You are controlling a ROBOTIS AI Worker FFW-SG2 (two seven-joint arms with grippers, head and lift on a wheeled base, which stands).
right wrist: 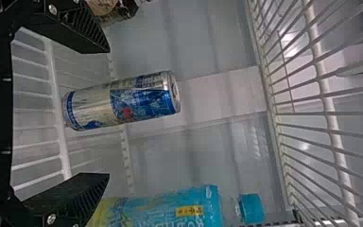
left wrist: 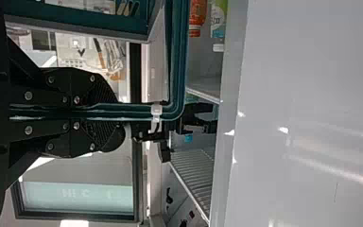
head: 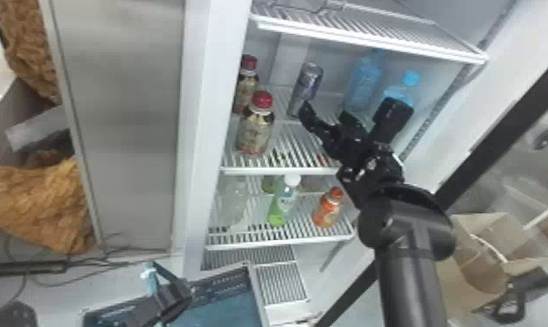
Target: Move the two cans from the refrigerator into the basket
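The right gripper point(head: 327, 115) is nearest, spread wide and apart from the silver can point(head: 305, 89), blue-labelled with a red patch, toward the shelf point(head: 282, 172)'s back edge, while the left gripper point(head: 173, 298) pinches the basket's teal handle point(left wrist: 123, 112).

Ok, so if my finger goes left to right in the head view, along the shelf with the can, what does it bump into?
Two red-capped bottles → the silver-and-blue can → a blue bottle → another blue bottle.

Middle wire shelf point(head: 282, 171) — one can point(head: 308, 82), two red-capped bottles point(head: 255, 130), two blue bottles point(head: 364, 85)
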